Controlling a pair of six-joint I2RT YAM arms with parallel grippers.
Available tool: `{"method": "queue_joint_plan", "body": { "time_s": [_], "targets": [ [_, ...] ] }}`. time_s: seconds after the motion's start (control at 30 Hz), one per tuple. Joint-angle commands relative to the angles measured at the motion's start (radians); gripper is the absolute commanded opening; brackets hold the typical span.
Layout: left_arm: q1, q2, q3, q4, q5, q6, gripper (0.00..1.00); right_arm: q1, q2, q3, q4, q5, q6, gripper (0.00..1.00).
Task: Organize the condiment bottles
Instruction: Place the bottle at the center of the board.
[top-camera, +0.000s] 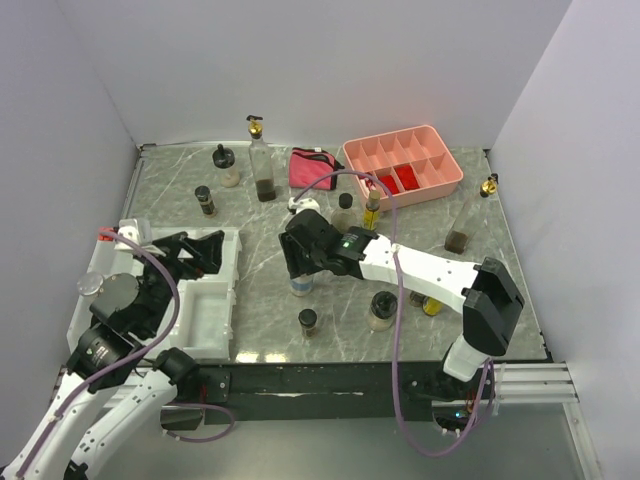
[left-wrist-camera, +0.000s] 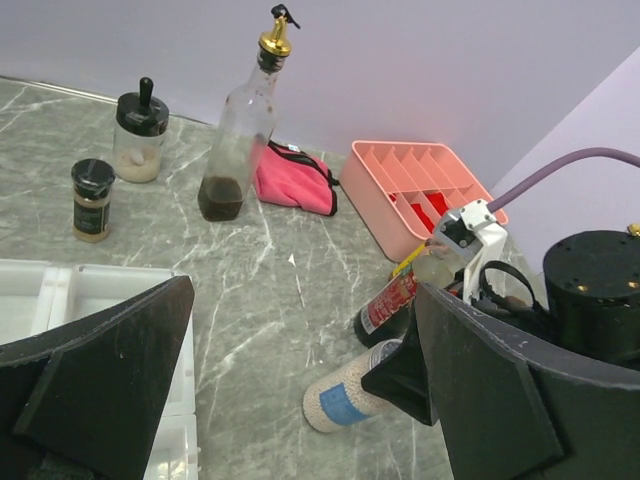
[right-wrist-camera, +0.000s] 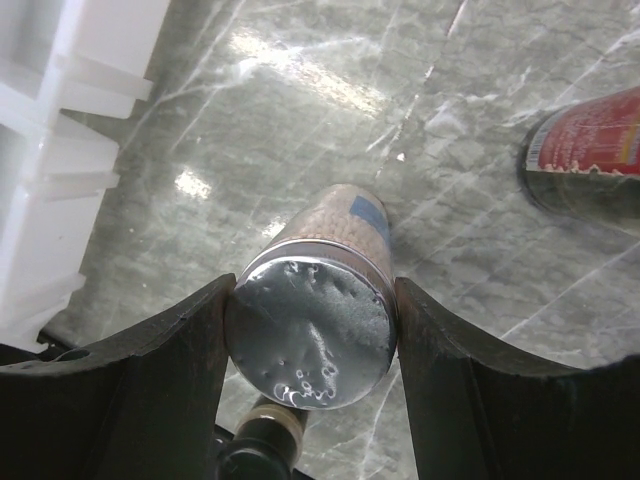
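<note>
Squarely inside right end effector: silver-lidded jar (clamped).

Red-labelled bottle cropped by the right wrist view's edge, label print blurred.

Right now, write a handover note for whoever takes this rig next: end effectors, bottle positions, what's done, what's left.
Right end effector: shut on the silver-lidded jar, mid-table.
Left end effector: open, holding nothing, over the white tray.
Tall gold-topped bottle, knob-lidded jar and black-lidded spice jar stand near the back left; more bottles scattered centre and right.
Done: one jar grasped.
Left: place it, then sort the others.
</note>
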Motion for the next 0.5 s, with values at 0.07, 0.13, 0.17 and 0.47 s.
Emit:
{"method": "queue_joint_plan", "body": {
  "time_s": [0.07,0.13,0.17,0.47],
  "targets": [
    [-0.002,0.035,0.008,0.005,-0.040,-0.001,0.99,0.011,-0.036,0.077,0.077,0.025,0.006,0.58],
    [-0.004,0.049,0.010,0.004,-0.054,-0.022,0.99,0.011,-0.065,0.071,0.080,0.010,0.005,0.68],
    [-0.003,0.055,0.016,0.005,-0.048,-0.028,1.00,0.011,-0.082,0.055,0.085,-0.001,0.005,0.72],
    [-0.001,0.291,0.189,-0.151,0.016,-0.131,0.99,0.011,-0.363,-0.106,0.092,-0.015,0.022,0.93]
  ]
}}
